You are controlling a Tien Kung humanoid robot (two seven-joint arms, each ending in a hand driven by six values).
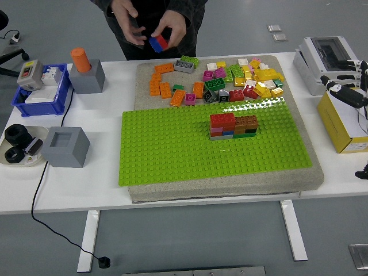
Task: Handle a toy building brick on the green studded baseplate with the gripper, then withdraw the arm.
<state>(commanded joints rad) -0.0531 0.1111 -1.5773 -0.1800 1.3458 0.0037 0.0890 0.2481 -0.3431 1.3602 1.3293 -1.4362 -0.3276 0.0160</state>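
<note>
My right hand (345, 86) sits well to the right of the green baseplate (172, 149), over the yellow box (339, 123), fingers loosely spread, holding nothing. A small block of stacked bricks (233, 126) stands on the baseplate's upper right part. Beyond the baseplate, past the loose bricks (218, 77), a person's hands (155, 26) hold a red-and-blue brick (158, 43).

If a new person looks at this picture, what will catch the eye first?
Probably the bright green baseplate in the middle of the table, with a small stacked brick block on it. Behind it lies a colourful pile of loose bricks. At the far side, a person's hands hold a red and blue brick.
</note>
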